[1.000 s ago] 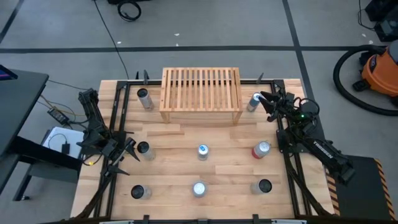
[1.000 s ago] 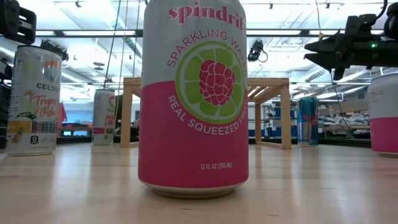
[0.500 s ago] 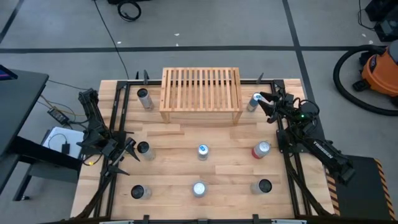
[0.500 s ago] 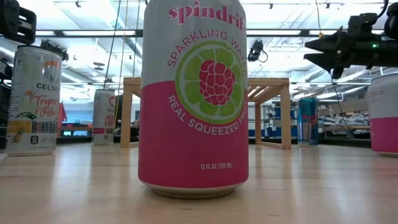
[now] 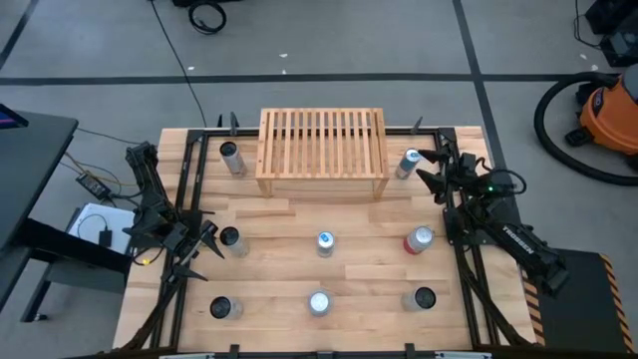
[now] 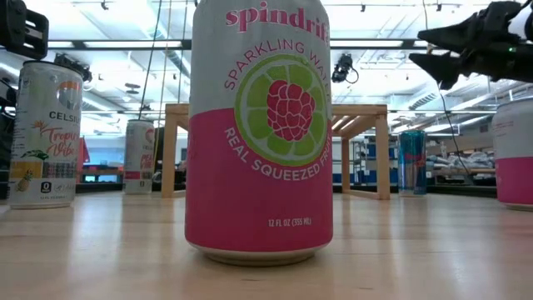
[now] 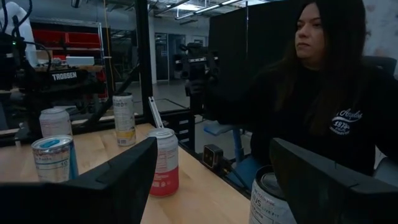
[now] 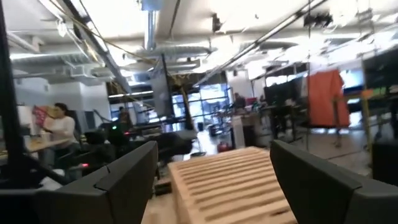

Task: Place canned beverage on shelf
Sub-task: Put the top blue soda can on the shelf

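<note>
The pale wood shelf [image 5: 321,150] stands at the table's far middle, its slatted top bare; it also shows in the low view [image 6: 275,112] and the right wrist view [image 8: 224,180]. A blue can [image 5: 407,163] stands upright on the table beside the shelf's right end [image 6: 411,162]. My right gripper [image 5: 429,168] is open and empty, raised just right of that can [image 6: 433,52] [image 8: 211,180]. My left gripper [image 5: 207,239] is open and empty at the table's left, beside a can [image 5: 230,239]; its wrist view [image 7: 211,180] shows several cans.
Several other cans stand upright on the table: one left of the shelf [image 5: 230,155], a middle row [image 5: 325,242] [image 5: 419,239] and a near row [image 5: 221,307] [image 5: 319,302] [image 5: 424,298]. A pink can [image 6: 260,133] fills the low view. A person [image 7: 311,93] sits beyond the table's edge.
My right gripper has gone up and a little toward the table's right edge, away from the blue can beside the shelf, and has opened wider. The can has not moved.
</note>
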`<action>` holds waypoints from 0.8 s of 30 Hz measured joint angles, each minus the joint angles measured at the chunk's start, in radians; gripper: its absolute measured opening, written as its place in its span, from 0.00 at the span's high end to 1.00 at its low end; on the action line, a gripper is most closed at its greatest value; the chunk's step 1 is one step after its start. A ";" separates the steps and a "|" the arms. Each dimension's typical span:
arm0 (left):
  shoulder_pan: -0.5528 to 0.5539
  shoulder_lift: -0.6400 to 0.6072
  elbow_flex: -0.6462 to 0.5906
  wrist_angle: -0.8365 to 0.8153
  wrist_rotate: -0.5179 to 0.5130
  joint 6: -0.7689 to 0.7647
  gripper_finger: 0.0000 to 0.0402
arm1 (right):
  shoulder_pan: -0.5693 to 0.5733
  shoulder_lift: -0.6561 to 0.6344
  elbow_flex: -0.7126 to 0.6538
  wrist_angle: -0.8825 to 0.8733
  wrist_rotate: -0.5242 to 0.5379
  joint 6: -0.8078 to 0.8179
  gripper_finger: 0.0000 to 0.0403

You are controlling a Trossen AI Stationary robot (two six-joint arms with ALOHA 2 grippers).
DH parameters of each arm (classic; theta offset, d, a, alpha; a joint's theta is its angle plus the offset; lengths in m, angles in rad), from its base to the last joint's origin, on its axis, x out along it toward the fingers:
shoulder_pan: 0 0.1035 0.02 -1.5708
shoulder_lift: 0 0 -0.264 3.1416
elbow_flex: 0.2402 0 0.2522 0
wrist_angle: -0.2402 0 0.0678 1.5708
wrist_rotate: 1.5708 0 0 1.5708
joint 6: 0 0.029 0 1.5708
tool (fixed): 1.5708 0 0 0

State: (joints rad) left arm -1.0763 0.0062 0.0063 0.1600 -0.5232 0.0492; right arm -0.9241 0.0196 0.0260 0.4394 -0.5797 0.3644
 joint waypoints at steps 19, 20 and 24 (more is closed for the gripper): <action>0.000 0.000 0.005 0.106 -0.078 -0.065 0.22 | 0.000 0.154 0.267 -0.387 0.223 -0.109 0.20; 0.000 0.000 0.010 0.092 -0.085 -0.069 0.22 | 0.000 0.175 0.293 -0.414 0.222 -0.120 0.20; 0.000 0.000 0.050 0.102 -0.085 -0.037 0.22 | 0.000 0.255 0.401 -0.555 0.234 -0.175 0.20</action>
State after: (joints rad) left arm -1.0767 0.0059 0.0565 0.2620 -0.6086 0.0126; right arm -0.9241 0.2742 0.4271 -0.1160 -0.3461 0.1897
